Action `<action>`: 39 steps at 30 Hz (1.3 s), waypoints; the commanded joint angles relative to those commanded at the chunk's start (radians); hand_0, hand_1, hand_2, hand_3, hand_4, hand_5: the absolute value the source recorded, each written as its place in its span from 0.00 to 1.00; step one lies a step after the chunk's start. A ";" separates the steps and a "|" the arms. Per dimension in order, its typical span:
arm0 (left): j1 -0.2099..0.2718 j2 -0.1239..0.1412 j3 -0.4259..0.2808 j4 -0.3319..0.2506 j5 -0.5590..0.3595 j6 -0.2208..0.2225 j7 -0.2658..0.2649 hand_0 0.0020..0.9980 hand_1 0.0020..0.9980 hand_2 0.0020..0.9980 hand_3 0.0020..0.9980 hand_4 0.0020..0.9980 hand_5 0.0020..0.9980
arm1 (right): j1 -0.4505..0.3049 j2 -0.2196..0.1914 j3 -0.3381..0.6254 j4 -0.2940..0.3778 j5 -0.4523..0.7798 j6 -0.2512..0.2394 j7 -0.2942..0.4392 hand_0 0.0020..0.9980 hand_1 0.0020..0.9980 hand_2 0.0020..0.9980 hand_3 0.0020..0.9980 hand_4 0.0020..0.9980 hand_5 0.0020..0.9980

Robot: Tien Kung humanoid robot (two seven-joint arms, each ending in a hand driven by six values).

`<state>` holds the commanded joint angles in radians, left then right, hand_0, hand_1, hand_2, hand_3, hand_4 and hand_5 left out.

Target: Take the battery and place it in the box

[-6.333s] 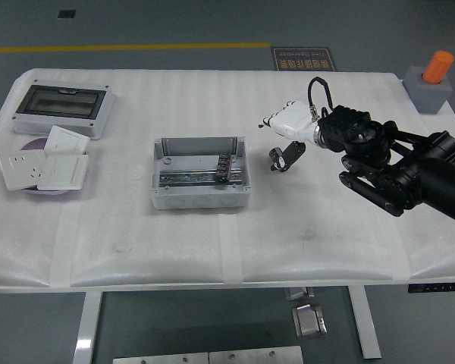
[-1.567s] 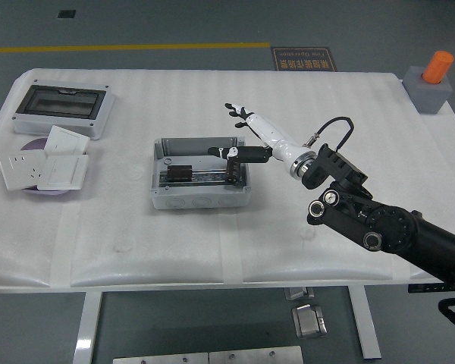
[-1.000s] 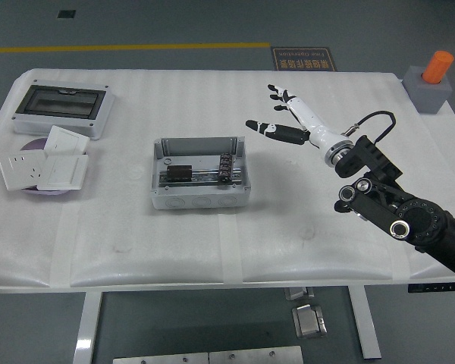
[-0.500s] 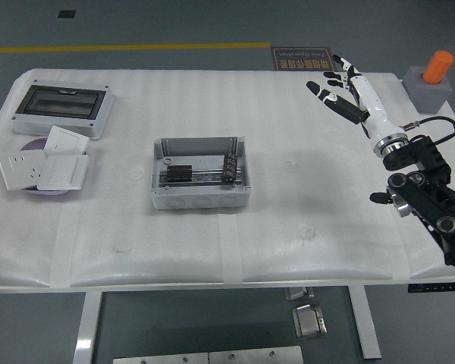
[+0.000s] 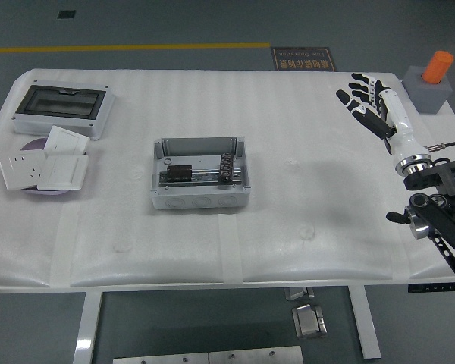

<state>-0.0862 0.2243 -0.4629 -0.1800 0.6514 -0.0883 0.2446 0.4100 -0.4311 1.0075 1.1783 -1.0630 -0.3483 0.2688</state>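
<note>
An open grey box (image 5: 199, 174) stands near the middle of the white table. Inside it lie two dark parts: a small black block (image 5: 180, 172) on the left and a black ribbed part (image 5: 227, 167) on the right; which one is the battery I cannot tell. My right hand (image 5: 370, 103) is raised over the table's far right, well away from the box, with its fingers spread and nothing in them. The left arm is out of view.
A grey cover with a dark window (image 5: 63, 109) lies at the far left, with white switch plates (image 5: 42, 166) on a purple disc in front of it. A grey block with an orange cylinder (image 5: 432, 80) stands at the far right corner.
My right hand carried a dark part from the table's right to the box, left it inside, then drew back to the right with its fingers spread.
</note>
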 joint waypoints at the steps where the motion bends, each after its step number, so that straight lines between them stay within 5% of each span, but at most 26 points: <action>1: 0.002 0.000 -0.005 0.000 0.005 0.000 0.001 0.46 0.58 0.38 0.48 0.46 0.30 | -0.008 -0.001 0.006 0.008 0.018 -0.003 0.009 0.85 0.76 0.79 0.78 1.00 0.67; 19: 0.005 -0.007 -0.067 0.000 0.086 -0.007 0.020 0.46 0.58 0.38 0.48 0.47 0.30 | -0.058 -0.003 0.092 0.045 0.093 -0.005 0.037 0.79 0.73 0.74 0.71 1.00 0.64; 39: -0.001 -0.016 -0.051 0.000 0.084 -0.015 0.026 0.46 0.58 0.38 0.48 0.48 0.29 | -0.052 0.001 0.089 0.048 0.076 -0.006 0.032 0.80 0.73 0.73 0.71 1.00 0.62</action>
<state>-0.0873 0.2081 -0.5141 -0.1800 0.7357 -0.1038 0.2705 0.3578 -0.4299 1.0969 1.2263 -0.9874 -0.3546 0.3006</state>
